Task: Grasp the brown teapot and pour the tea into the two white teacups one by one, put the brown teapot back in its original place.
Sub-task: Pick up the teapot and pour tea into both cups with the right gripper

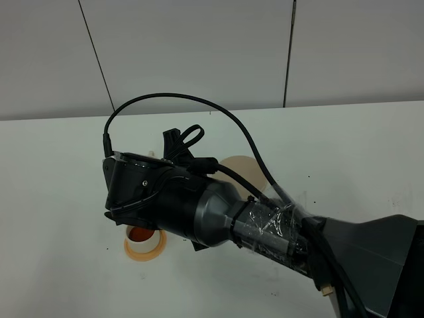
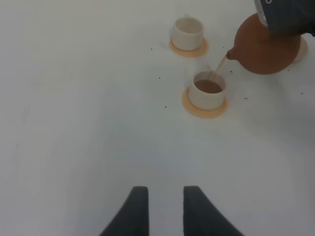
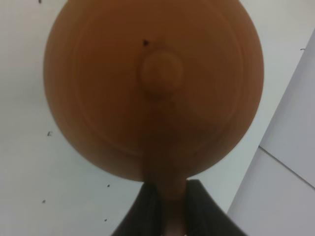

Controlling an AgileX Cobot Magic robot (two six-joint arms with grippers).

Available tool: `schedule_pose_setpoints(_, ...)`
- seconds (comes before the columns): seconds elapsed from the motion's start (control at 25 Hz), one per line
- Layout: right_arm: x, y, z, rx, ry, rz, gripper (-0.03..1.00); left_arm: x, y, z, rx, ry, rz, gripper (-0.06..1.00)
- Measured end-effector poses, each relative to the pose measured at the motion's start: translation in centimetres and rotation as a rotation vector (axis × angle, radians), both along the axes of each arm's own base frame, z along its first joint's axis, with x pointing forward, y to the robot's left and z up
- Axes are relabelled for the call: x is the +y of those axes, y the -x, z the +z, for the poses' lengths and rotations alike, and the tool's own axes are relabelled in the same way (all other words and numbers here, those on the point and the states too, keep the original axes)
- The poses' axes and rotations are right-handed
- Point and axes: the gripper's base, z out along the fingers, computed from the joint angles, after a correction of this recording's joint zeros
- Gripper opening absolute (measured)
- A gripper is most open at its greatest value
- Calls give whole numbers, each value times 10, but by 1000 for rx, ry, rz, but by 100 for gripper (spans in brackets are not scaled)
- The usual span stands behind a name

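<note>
Bare bench (image 2: 74, 123) lies open before the left pincer (image 2: 166, 192); beyond stand the filled cup (image 2: 207, 92), the other cup (image 2: 187, 32) and the teapot (image 2: 266, 51).

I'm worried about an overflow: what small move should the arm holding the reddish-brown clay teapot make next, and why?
Probably tip the reddish-brown clay teapot back upright. The right gripper grips its handle, and a tea stream runs into the white cylindrical cup under its spout, which looks fairly full. The other white cup shows no tea.

High view looks down; wrists (right nearest) share teapot (image 2: 268, 46).
</note>
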Motion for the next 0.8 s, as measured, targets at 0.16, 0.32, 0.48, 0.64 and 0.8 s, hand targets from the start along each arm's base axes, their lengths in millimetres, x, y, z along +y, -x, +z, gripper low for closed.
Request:
schedule_pose_setpoints(0.16, 0, 0, 0, 0, 0, 0, 9, 0, 0, 0, 0, 0, 0, 24)
schedule_pose_setpoints(0.32, 0, 0, 0, 0, -1, 1, 9, 0, 0, 0, 0, 0, 0, 24)
schedule_pose_setpoints(0.48, 0, 0, 0, 0, -1, 1, 9, 0, 0, 0, 0, 0, 0, 24)
schedule_pose_setpoints(0.64, 0, 0, 0, 0, -1, 0, 9, 0, 0, 0, 0, 0, 0, 24)
schedule_pose_setpoints(0.8, 0, 0, 0, 0, 0, 1, 9, 0, 0, 0, 0, 0, 0, 24)
